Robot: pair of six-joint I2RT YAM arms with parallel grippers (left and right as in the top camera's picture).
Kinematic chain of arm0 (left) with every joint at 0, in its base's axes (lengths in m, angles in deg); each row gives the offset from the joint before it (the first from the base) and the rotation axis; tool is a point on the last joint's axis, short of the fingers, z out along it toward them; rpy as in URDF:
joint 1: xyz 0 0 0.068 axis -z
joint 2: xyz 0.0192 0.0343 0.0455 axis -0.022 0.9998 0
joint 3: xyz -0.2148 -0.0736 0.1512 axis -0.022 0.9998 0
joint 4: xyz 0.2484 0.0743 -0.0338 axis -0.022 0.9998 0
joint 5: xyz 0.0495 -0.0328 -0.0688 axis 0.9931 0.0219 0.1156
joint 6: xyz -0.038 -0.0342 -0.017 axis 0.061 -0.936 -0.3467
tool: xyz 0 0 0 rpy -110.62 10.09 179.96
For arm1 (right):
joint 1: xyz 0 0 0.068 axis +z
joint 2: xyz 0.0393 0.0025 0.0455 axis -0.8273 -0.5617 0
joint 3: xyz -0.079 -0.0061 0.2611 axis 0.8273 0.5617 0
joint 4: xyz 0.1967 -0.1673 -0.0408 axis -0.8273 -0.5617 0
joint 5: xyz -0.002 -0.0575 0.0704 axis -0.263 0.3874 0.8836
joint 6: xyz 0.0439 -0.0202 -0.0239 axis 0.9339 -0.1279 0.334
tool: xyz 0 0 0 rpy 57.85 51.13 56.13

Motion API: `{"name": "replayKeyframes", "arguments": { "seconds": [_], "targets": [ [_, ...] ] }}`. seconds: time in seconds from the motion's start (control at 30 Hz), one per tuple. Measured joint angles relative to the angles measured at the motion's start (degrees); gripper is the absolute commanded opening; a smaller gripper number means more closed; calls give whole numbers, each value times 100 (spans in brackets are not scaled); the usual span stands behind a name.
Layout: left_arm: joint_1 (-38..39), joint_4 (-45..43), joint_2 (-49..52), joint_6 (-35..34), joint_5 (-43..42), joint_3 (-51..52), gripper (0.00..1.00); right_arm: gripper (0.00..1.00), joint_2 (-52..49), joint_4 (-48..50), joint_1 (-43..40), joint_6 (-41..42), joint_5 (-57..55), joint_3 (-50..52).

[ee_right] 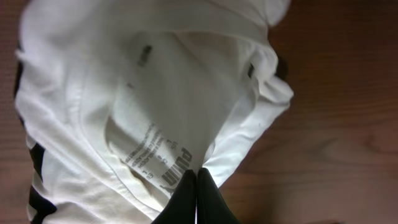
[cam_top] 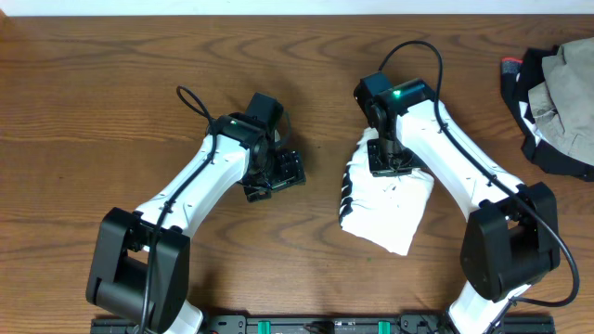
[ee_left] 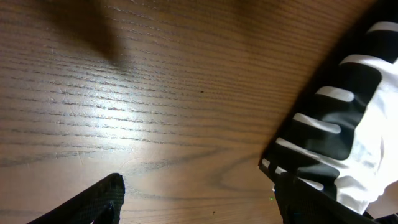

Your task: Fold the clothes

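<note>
Brown wooden table top w/ strong wavy grain fills nearly every view; in the overhead view the grain runs approx. side to side. Along the far edge sits a thin pale strip; wall or floor, can't tell. At the table's right edge lies a heap of dark & khaki cloth, partly cut off by the frame, w/ a small red bit at its upper left. A black rail w/ green fittings runs along the near edge. In the left wrist view the wood shows a soft bright glare patch mid-left & a dim shadow top left. In the right wrist view the wood looks darker, reddish & blurred.
</note>
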Motion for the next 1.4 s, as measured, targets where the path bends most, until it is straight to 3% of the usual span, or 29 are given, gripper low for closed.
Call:
{"name": "replayKeyframes", "arguments": {
  "seconds": [0.43, 0.8, 1.0, 1.2, 1.4],
  "targets": [
    [240, 20, -66, 804, -643, 0, 74, 1, 0, 743, -151, 122, 278, 0],
    [1613, 131, -422, 1014, -715, 0, 66, 1, 0, 1283, -566, 205, 850, -17],
    [2245, 50, -420, 817, -518, 0, 66, 1, 0, 518, -704, 216, 933, -581],
    [2188, -50, -422, 723, -256, 0, 66, 1, 4, -719, -704, 221, 802, -1576],
    [2168, -74, -422, 684, 13, 0, 67, 1, 4, -1757, -704, 221, 586, -1705]
  ]
}}
